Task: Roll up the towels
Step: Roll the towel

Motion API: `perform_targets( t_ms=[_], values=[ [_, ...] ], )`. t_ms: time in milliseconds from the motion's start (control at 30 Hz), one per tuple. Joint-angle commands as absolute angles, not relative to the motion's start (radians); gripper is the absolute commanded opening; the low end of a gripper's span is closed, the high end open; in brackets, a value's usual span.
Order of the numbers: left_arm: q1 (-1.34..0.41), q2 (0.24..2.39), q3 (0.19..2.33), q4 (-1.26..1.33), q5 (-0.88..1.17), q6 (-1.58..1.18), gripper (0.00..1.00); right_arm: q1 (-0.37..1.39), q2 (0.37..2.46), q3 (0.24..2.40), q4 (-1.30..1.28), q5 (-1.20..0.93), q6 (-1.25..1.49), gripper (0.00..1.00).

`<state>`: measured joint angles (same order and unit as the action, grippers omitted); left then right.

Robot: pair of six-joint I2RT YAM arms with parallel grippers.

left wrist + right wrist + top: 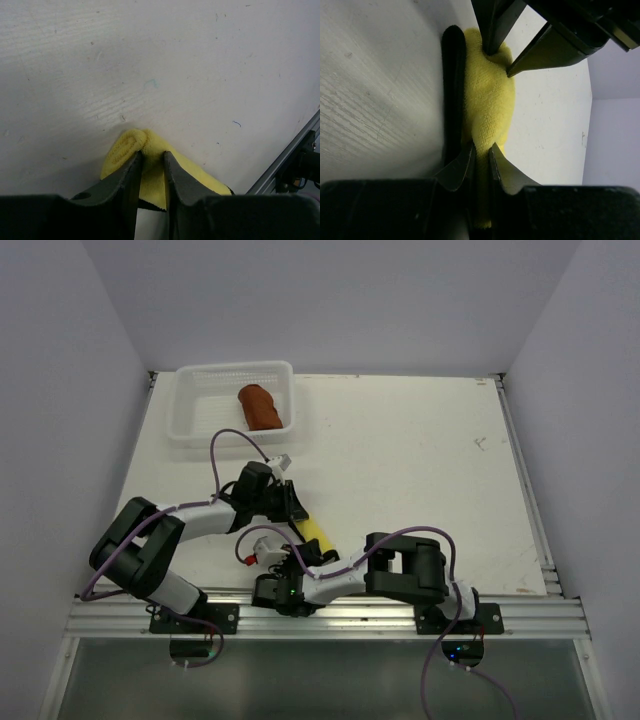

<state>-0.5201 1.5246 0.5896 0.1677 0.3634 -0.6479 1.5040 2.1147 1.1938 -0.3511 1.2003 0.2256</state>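
Across the white table, near edge, the black-and-white left arm and right arm bend inward and meet just ahead of their bases. From the top view their links hide most of what is held.

White plastic mesh basket sits at the far-left corner of the table, well apart from both claws. Rust-brown cloth towel lies inside it toward the right side, looks rolled up, ends too small to make out.

Bright yellow soft cloth towel with a dark brown hem lies on the table between the two claws. From above only a short yellow strip shows, rest is under the wrists. Left wrist view: it is bunched into a fold at the fingertips, lower part cut off by the claw body. Right wrist view: it is a long narrow bundle with the dark hem along its left side. Can't tell how tightly it is rolled.

Left claw is clenched on one end of the yellow towel, cloth pinched between near-touching fingers. Right claw is clenched on the opposite end. Fingertips are partly buried in cloth.
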Motion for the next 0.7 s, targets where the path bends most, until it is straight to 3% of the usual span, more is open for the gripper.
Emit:
perform_targets(
  t_ms=[0, 400, 667],
  values=[
    [-0.535, 1.574, 0.543, 0.114, 0.301, -0.638, 0.29, 1.514, 2.059, 1.174, -0.324, 1.106, 0.304, 0.09],
    [-0.535, 1.608, 0.517, 0.110, 0.268, -0.641, 0.27, 1.494, 1.850, 1.100, -0.281, 1.063, 0.387, 0.31],
    [-0.535, 1.614, 0.511, 0.104, 0.259, -0.638, 0.26, 1.479, 1.731, 1.043, -0.275, 0.996, 0.454, 0.38]
  ],
)
